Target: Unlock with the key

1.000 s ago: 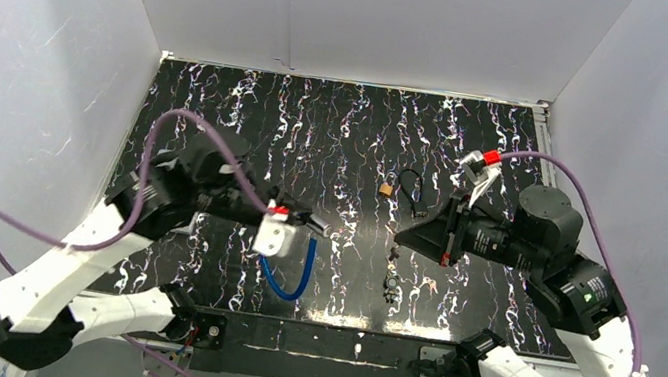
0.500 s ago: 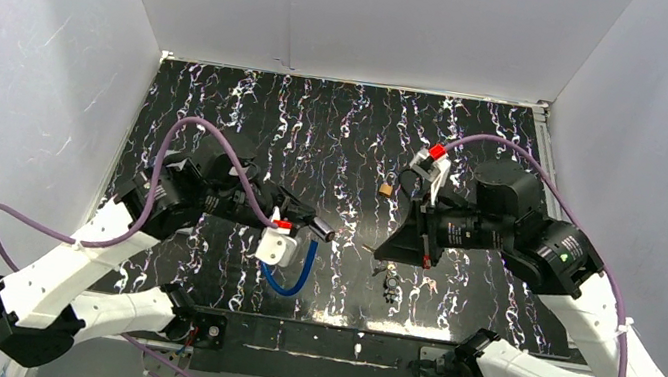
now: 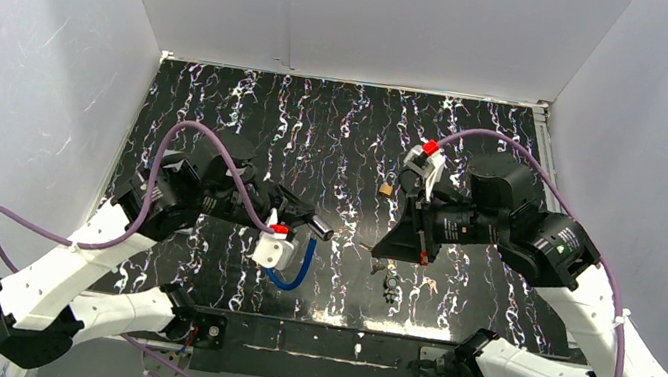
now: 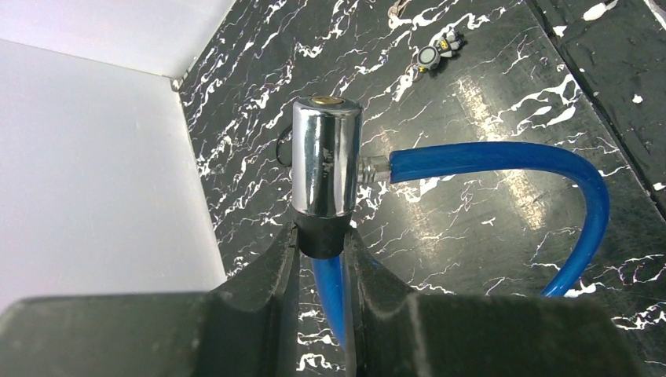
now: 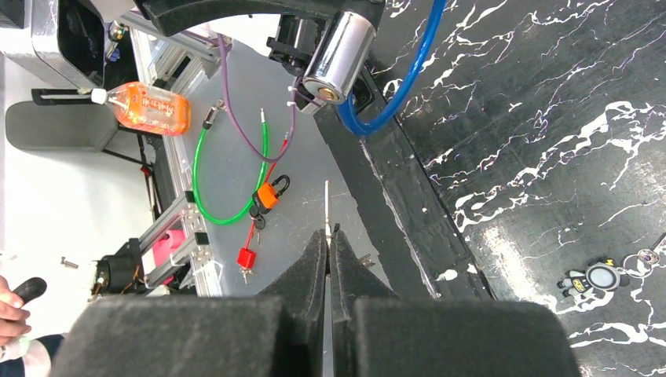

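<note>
My left gripper is shut on the black base of a cable lock. Its chrome cylinder points up and away, with a brass keyhole on the end face. A blue cable loops out of its side. From above, the cylinder points right, towards the right arm. My right gripper is shut on a thin key, whose blade sticks out past the tips. The blade is aimed towards the cylinder, with a gap between them. From above, the right gripper is a short way right of the lock.
A small figure keychain lies on the black marbled table under the right gripper. A brass padlock with a black loop lies further back. Off the near edge are an orange padlock on a green cable and an orange bottle.
The right arm has swung left and brought the key closer to the lock. The left arm has held the lock cylinder nearly still. Both grips are unchanged.
</note>
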Controlling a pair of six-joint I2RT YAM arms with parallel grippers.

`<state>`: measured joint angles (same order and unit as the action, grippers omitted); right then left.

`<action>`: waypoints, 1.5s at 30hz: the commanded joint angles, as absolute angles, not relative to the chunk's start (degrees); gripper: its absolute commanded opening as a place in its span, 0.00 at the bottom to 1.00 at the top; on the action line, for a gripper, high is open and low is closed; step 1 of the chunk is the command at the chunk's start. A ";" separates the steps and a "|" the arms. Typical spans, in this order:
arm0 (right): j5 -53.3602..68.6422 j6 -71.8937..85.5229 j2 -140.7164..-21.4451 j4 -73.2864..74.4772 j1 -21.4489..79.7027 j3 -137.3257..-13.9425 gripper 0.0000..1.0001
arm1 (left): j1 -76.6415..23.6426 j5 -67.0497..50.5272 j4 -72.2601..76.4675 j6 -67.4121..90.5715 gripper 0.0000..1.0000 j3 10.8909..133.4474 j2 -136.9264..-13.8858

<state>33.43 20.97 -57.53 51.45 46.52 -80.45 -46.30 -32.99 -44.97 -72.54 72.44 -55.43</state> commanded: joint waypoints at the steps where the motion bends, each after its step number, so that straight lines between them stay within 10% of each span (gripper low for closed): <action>1: 34.46 21.42 -57.50 51.54 46.76 -83.32 0.01 | -46.65 -34.08 -43.33 -73.83 0.00 72.33 -53.76; 45: 29.52 22.25 -64.59 45.39 48.17 -84.17 0.01 | -47.84 -27.05 -39.93 -68.61 0.00 75.69 -57.80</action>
<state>29.55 21.94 -63.99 49.46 47.81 -83.15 -47.48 -27.09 -42.00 -69.25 72.90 -57.92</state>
